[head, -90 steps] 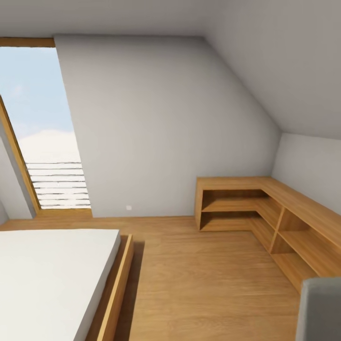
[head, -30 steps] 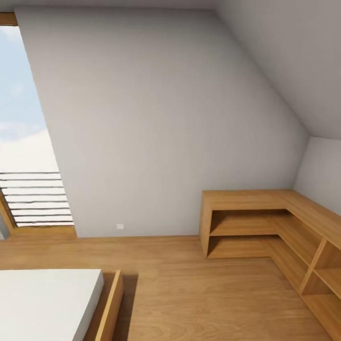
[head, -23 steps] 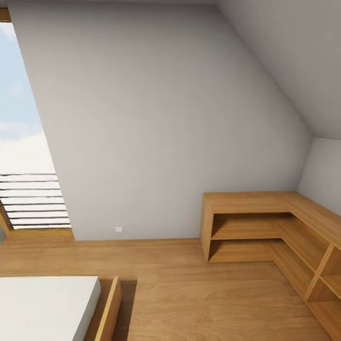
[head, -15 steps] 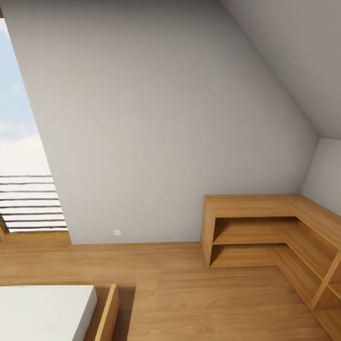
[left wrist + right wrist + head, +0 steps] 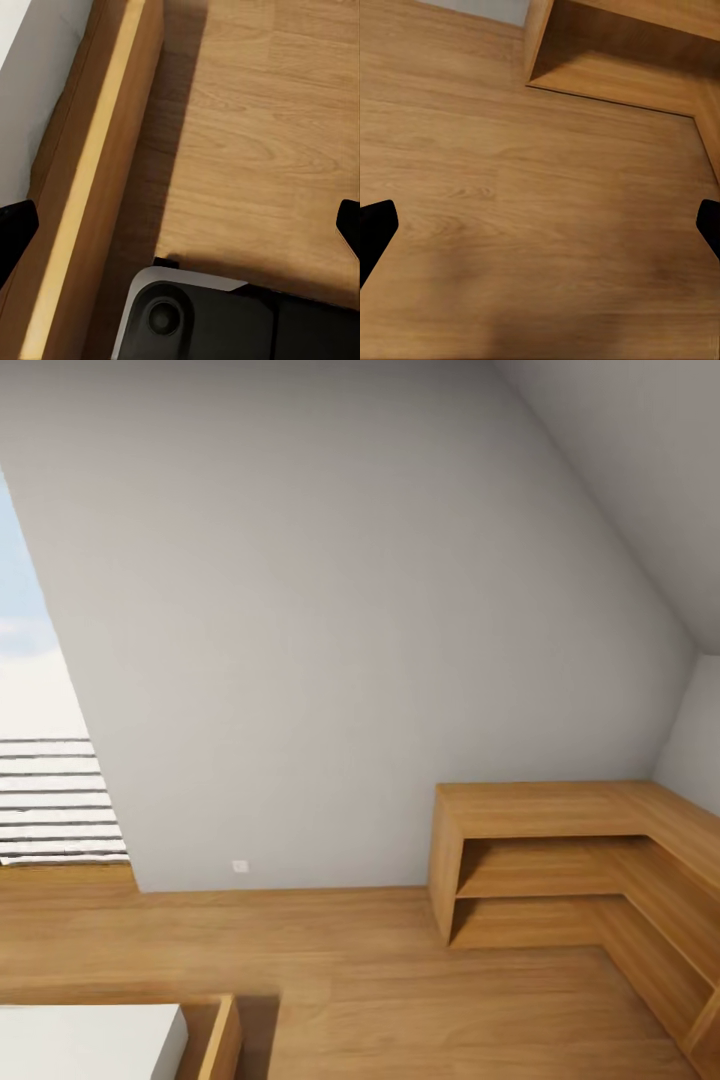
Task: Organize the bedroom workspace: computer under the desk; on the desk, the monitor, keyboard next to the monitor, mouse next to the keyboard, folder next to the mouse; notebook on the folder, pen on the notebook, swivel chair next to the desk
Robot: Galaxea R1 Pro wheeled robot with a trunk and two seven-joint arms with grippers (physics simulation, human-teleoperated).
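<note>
The desk, computer, monitor, keyboard, mouse, folder, notebook, pen and swivel chair are out of view. In the left wrist view my left gripper (image 5: 180, 232) is open, its black fingertips (image 5: 16, 229) at the picture's two sides, hanging over wooden floor beside a bed frame (image 5: 97, 172). My right gripper (image 5: 540, 232) is open too, its fingertips (image 5: 375, 229) wide apart above bare wooden floor (image 5: 540, 180). Neither holds anything.
A low wooden corner shelf unit (image 5: 560, 850) stands against the wall at the right. A bed with a white mattress (image 5: 90, 1045) and wooden frame (image 5: 222, 1045) sits at lower left. A window (image 5: 45, 780) is at far left. Wooden floor (image 5: 350, 980) lies between them.
The camera has moved toward the grey wall: the bed has slid down and left, and the window toward the left edge. A grey chair back at lower right has left the picture.
</note>
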